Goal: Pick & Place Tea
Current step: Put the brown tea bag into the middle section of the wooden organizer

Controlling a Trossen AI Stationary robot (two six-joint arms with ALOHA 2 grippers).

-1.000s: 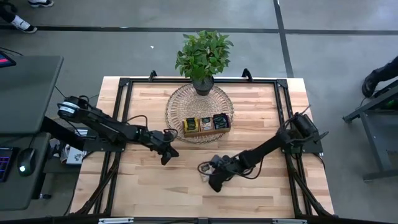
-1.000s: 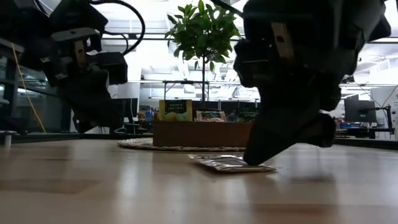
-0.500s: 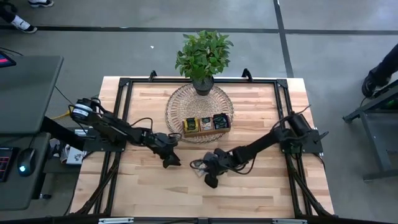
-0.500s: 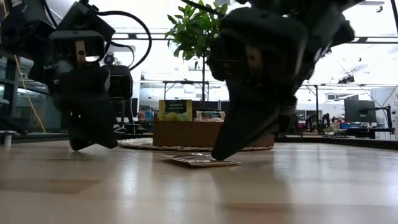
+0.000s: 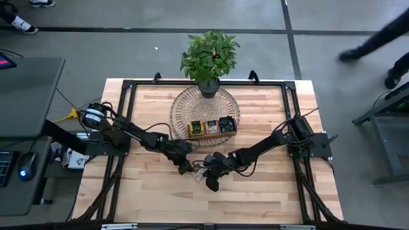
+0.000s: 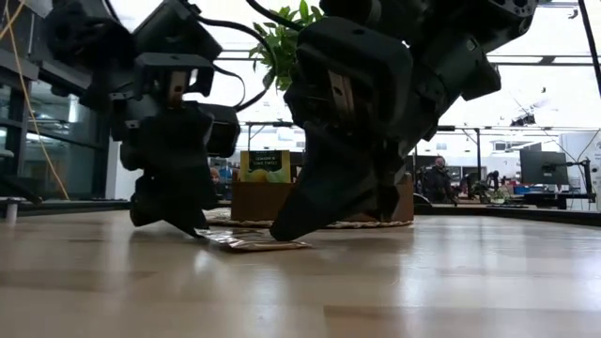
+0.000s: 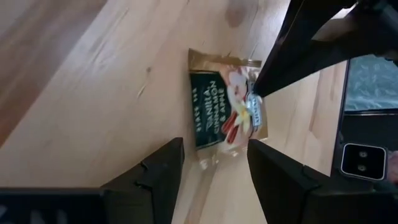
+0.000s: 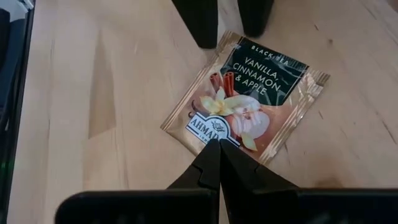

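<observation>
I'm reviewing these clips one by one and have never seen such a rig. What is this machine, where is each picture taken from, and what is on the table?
Two dark robot arms work at a wooden table. One picture looks straight down, one looks level across the tabletop, and two come from cameras on the arms' wrists. At the table's back are a potted plant and a round woven mat with a small wooden tray of tea sachets. One sachet, labelled vanilla, cinnamon and apple, lies flat on the wood. The right gripper, fingers shut, presses its tip on one edge. The left gripper, fingers open, stands at the opposite edge. Nothing is lifted.
</observation>
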